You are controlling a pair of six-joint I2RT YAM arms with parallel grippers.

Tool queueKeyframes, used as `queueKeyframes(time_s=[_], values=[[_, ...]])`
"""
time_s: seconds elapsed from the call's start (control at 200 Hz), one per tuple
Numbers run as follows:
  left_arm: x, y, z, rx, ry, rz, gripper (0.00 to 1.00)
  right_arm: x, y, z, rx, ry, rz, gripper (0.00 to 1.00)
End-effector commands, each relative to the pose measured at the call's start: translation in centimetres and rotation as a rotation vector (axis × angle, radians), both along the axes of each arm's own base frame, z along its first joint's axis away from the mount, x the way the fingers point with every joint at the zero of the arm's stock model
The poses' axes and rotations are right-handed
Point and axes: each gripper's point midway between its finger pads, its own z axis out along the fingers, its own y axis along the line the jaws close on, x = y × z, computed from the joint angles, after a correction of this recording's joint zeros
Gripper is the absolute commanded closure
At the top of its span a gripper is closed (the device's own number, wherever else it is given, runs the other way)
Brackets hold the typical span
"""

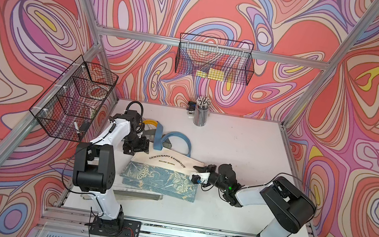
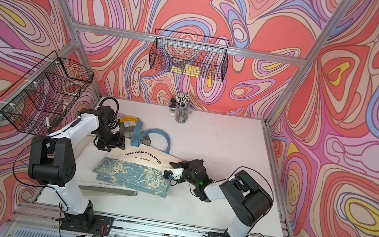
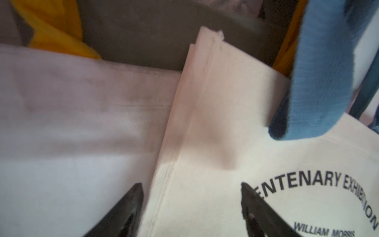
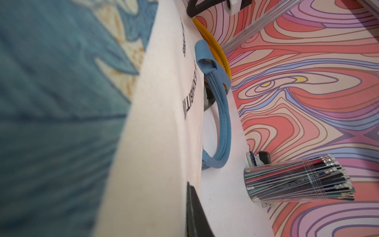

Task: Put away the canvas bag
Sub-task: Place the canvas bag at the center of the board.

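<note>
The canvas bag [image 1: 167, 172] [image 2: 139, 165] lies flat on the table; it is cream with dark lettering, a blue floral lower half and blue handles [image 1: 180, 139]. My left gripper [image 1: 135, 150] [image 2: 111, 146] is at the bag's far-left corner. In the left wrist view the left gripper [image 3: 191, 184] is open, its fingertips straddling the bag's [image 3: 225, 143] seamed side edge. My right gripper [image 1: 198, 169] [image 2: 172, 165] is at the bag's right corner, shut on the cloth. In the right wrist view one finger [image 4: 193, 209] presses against the bag's [image 4: 160, 143] edge; the other is hidden behind it.
More bags lie under and behind it, one with a yellow handle [image 1: 150, 123], plus a folded pale one [image 1: 140, 195]. A clear cup of pencils [image 1: 201, 114] stands at the back. Wire baskets hang on the back wall [image 1: 214, 60] and the left wall [image 1: 73, 98].
</note>
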Motion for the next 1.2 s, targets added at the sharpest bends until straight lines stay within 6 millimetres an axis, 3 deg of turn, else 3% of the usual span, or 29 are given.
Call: queueKeyframes(time_s=[0.0, 0.055, 0.175, 0.275, 0.376, 0.476, 0.661, 0.836, 0.901, 0.916, 1.087, 1.197], values=[[0.3, -0.7, -0.3, -0.048, 0.016, -0.012, 0.53, 0.4, 0.6, -0.1, -0.002, 0.006, -0.014, 0.87], [0.4, -0.8, -0.4, -0.056, 0.015, -0.008, 0.61, 0.4, 0.6, -0.2, -0.002, 0.008, -0.015, 0.88], [0.6, -0.7, 0.0, -0.05, 0.003, -0.01, 1.0, 0.4, 0.7, -0.3, 0.001, 0.014, -0.016, 0.9], [0.5, -0.9, 1.0, -0.057, -0.02, -0.019, 1.0, 0.6, 0.9, 0.3, 0.027, 0.019, -0.026, 0.96], [0.5, -0.6, 3.3, -0.041, -0.081, 0.001, 1.0, 0.9, 0.9, 1.1, 0.049, 0.012, -0.044, 1.0], [-0.3, 0.6, 6.7, 0.033, -0.155, 0.037, 1.0, 1.2, 1.0, 2.4, 0.074, -0.002, -0.051, 1.0], [-2.9, 3.2, 13.5, 0.187, -0.321, 0.112, 1.0, 1.2, 3.0, 7.1, 0.169, 0.031, 0.016, 1.0], [-4.6, 5.1, 15.7, 0.285, -0.34, 0.137, 1.0, 2.4, 5.6, 7.4, 0.154, 0.022, 0.081, 1.0], [-5.1, 5.9, 15.7, 0.321, -0.324, 0.144, 1.0, 2.9, 7.0, 7.3, 0.138, 0.025, 0.106, 1.0], [-5.3, 6.0, 15.6, 0.326, -0.32, 0.146, 1.0, 3.0, 7.4, 6.1, 0.116, 0.043, 0.108, 1.0], [-4.6, 8.2, 13.9, 0.404, -0.313, 0.156, 1.0, 3.6, 11.2, 1.7, 0.041, 0.013, 0.108, 0.96], [-3.7, 8.8, 12.2, 0.402, -0.273, 0.152, 1.0, 4.4, 12.6, -1.2, -0.006, -0.001, 0.037, 0.91]])
